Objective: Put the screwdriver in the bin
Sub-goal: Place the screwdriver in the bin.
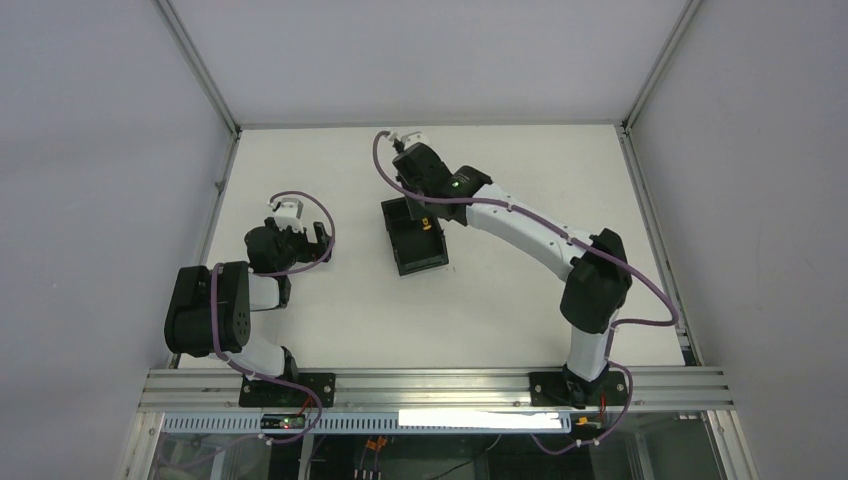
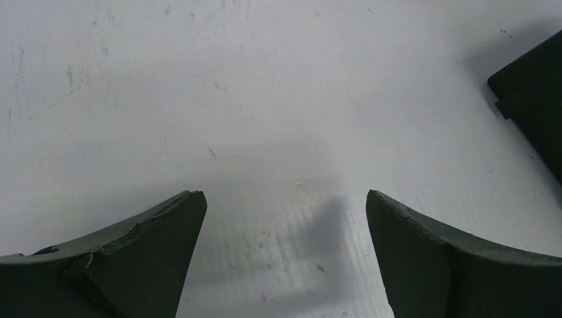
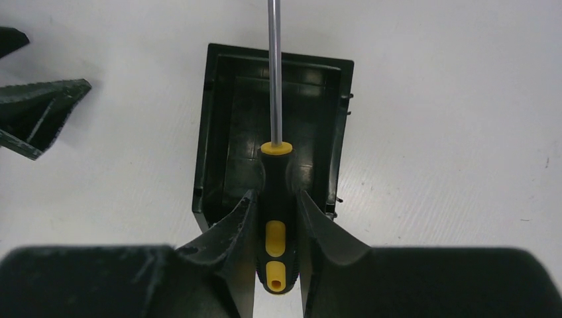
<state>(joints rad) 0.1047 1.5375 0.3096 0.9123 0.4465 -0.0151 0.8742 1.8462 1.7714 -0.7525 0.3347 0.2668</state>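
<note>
Yellow and black plastic shows between the fingers [image 3: 242, 225] of the right gripper [image 3: 275, 199]: it is the handle of the screwdriver [image 3: 275, 165], clamped from both sides. The thin metal shaft runs straight ahead from the fingertips and passes out of the top of the right wrist view. Directly below and ahead of those fingertips lies the bin [image 3: 205, 132], its open top facing up and its near end partly hidden under the fingers. The screwdriver's handle is over the bin's inside, and the shaft crosses the far wall in this view. Whether any part of the tool touches the bin I cannot tell from here.

From above, the right gripper [image 1: 418, 212] hangs over the far end of the bin [image 1: 425, 258], with a spot of the handle's yellow just visible at its tip.

The left gripper [image 2: 285, 195] holds nothing. Its two fingers are spread wide, with only the scuffed white table [image 2: 265, 99] between and ahead of them. A dark corner of the bin [image 2: 533, 93] sits ahead and off to its right, well apart from the fingertips. In the top view the left gripper [image 1: 298, 236] sits beside the bin on its left, not touching it. A dark serrated shape [image 3: 40, 116] to the left of the right gripper is probably one of the left arm's fingers.
</note>
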